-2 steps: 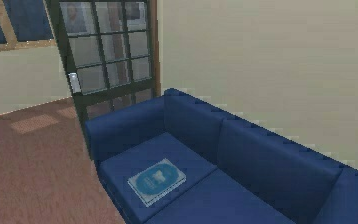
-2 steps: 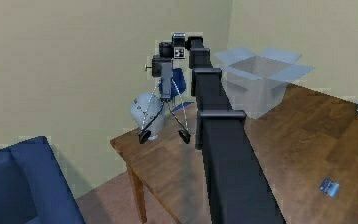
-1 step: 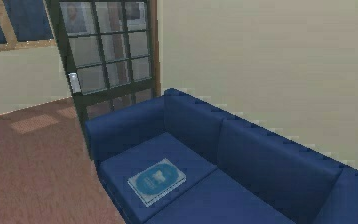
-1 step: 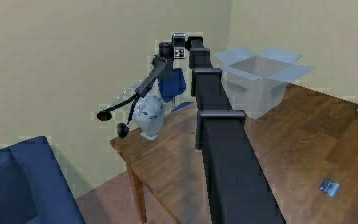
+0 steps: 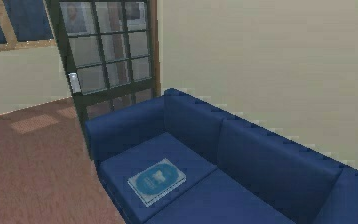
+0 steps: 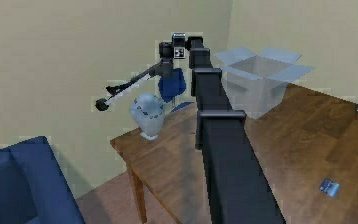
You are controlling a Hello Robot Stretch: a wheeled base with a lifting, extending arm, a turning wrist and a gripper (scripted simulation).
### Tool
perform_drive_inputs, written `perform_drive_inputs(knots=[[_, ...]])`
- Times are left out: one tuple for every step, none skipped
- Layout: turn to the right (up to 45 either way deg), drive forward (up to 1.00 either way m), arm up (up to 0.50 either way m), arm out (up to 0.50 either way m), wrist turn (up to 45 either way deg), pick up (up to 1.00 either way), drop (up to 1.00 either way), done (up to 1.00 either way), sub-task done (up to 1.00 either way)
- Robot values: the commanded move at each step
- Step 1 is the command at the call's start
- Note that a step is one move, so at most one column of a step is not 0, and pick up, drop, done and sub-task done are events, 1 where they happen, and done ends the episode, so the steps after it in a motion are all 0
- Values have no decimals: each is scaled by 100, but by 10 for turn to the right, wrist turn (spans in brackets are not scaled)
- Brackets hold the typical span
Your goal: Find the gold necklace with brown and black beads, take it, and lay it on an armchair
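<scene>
Nearest us, the dark arm (image 6: 232, 165) rises from the arm side view's bottom edge and reaches out over a wooden table (image 6: 172, 155); at its far end the gripper (image 6: 107, 96) points its thin fingers toward that view's left, with the cream wall (image 6: 57, 50) behind them; how the jaws stand we cannot tell, nor whether anything is held, since a pale bust (image 6: 147, 115) stands on the table just below the fingers and a blue thing (image 6: 171, 86) sits close by the gripper's body; on the arm's other side stands an open cardboard box (image 6: 257, 75), and toward the lower right lies a small flat thing (image 6: 329, 187), too small to name; as for the gold necklace, we cannot pick out gold or beads among these things, and judge only that it may hang around the bust, where the arm reaches; a blue sofa (image 6: 22, 185) stands beside the table, and the forward view has it (image 5: 237, 150) along the wall with a flat blue book-like thing (image 5: 156, 181) on its seat and a glazed door (image 5: 107, 50) beyond; we take the step in hand to be the reach for the necklace; the next move, in our judgement, calls for a careful descent beside the bust without knocking it, then a clean lift, then a search for an armchair, since this seat looks like a sofa.
</scene>
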Motion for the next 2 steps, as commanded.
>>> perform_drive_inputs(knots=[[0, 0, 0, 0, 450, 0, 0, 0, 0], [0, 0, 0, 0, 30, 0, 0, 0, 0]])
